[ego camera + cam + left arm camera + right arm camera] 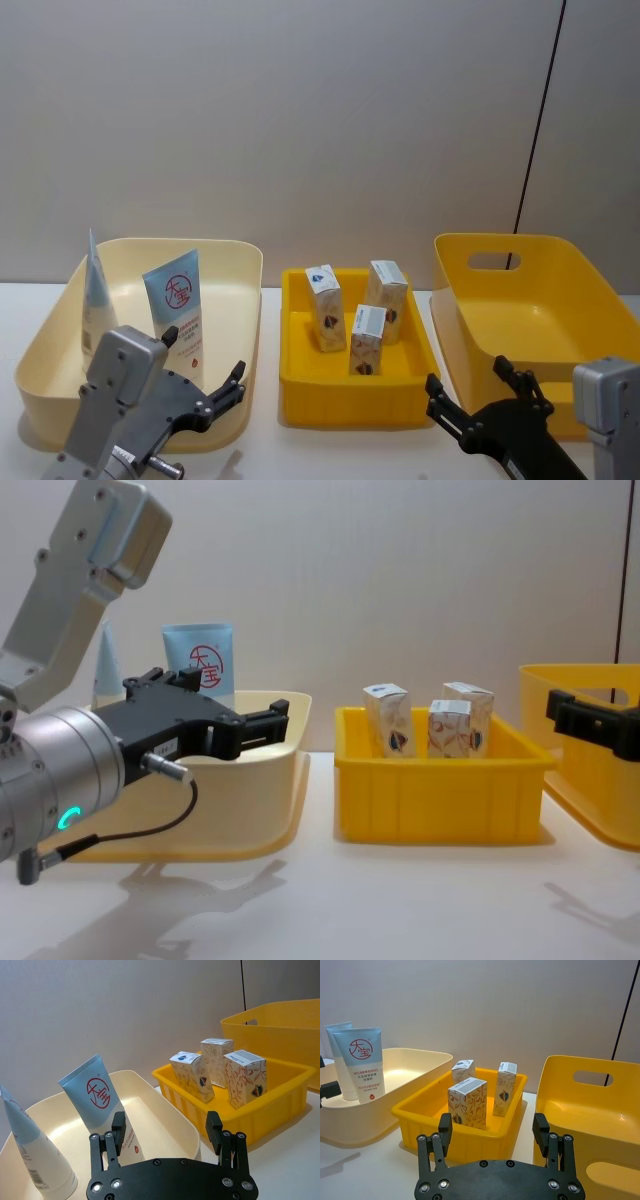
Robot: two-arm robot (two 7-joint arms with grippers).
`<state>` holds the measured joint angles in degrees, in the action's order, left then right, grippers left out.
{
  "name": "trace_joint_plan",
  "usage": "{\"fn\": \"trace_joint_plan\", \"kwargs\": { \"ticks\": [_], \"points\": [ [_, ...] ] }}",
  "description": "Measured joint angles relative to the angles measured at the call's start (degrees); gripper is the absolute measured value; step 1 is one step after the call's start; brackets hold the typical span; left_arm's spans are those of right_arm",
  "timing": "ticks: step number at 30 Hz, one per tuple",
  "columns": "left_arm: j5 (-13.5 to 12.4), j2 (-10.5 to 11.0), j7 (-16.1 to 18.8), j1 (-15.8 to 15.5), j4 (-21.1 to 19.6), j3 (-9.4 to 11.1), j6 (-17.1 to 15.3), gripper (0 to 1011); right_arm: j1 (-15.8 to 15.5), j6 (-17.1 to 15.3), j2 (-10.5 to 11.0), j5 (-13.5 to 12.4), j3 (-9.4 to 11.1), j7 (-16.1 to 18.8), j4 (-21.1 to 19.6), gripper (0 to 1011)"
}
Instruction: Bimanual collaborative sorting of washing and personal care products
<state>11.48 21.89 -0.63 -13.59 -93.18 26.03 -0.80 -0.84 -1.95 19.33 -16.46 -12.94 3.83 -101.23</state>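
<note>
Both claws hang spread and empty at the near edge of the table: the left gripper [166, 1127] just before the cream basin [235, 300], the right gripper [492, 1125] low in front of the gap between the small yellow crate [300, 395] and the big yellow crate [560, 260]

Two light-blue tubes stand in the basin, the logo tube [177, 305] nearest the left claw and a second tube [96, 295] at the basin's left wall. Each rests cap down, flat crimped end up, with its long axis near upright and leaning a little. They look light, smooth and soft-walled, apt to give or slip under a hard squeeze; the firmer lower body, across the flat faces, seems the safest hold

Three small cartons [367, 338] stand on end in the small crate, long axes vertical. Thin card, probably light and easily crushed, they would best be pinched gently at mid-height across the narrow sides
</note>
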Motion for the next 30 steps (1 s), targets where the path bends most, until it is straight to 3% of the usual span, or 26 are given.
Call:
{"fn": "trace_joint_plan", "kwargs": {
  "ticks": [30],
  "points": [
    [0.0,0.0,0.0,0.0,0.0,0.0,0.0,999,0.0,0.0,0.0,0.0,0.0,0.0,0.0,1001]
  ]
}}
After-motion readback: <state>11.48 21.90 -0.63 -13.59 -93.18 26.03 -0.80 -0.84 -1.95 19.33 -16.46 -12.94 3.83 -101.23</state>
